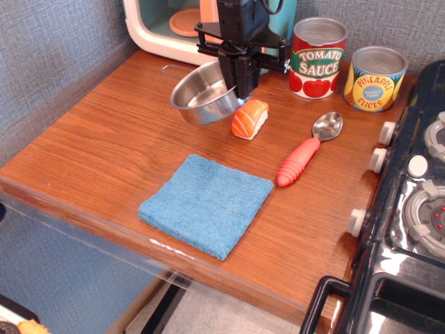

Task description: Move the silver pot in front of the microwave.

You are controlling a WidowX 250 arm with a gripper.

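The silver pot (203, 94) is a small shiny steel pan with a thin wire handle pointing left. It hangs tilted just above the wooden counter, a little in front of the microwave (182, 28), which stands at the back with a cream body, teal front and an orange plate inside. My black gripper (239, 82) comes down from above and is shut on the pot's right rim.
A salmon sushi piece (249, 118) lies right beside the pot. A blue cloth (206, 204) lies near the front edge. A red-handled spoon (306, 152), a tomato sauce can (317, 57) and a pineapple can (375, 78) are to the right. A black stove (410, 209) fills the right side.
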